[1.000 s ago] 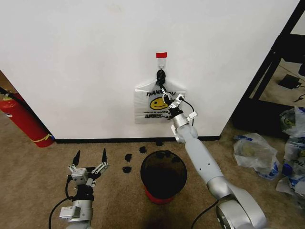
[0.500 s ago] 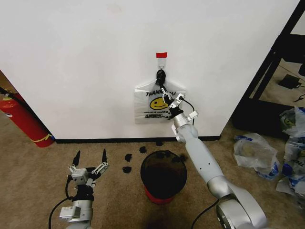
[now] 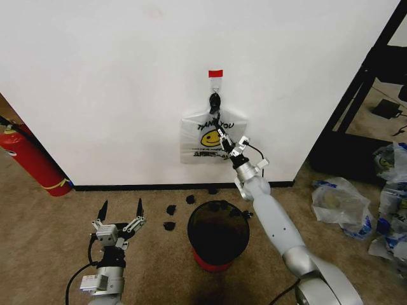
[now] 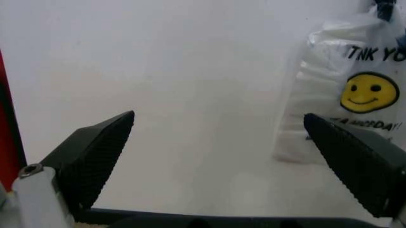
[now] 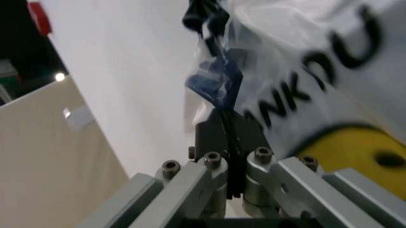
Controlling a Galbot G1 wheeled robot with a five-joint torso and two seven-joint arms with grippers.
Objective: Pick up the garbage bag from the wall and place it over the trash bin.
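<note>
Thin plastic garbage bag hangs on the wall, apparently pinched between the closed right end effector.

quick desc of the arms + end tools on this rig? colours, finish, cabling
Both arms are smooth silver-grey tubes with rounded joints. The right tool has a silver metal bracket body with visible bolts and a black cable looping off its wrist. The left tool has black, wedge-shaped fingers with ribbed inner pads, on silver linkages, with a black cable trailing below.
</note>
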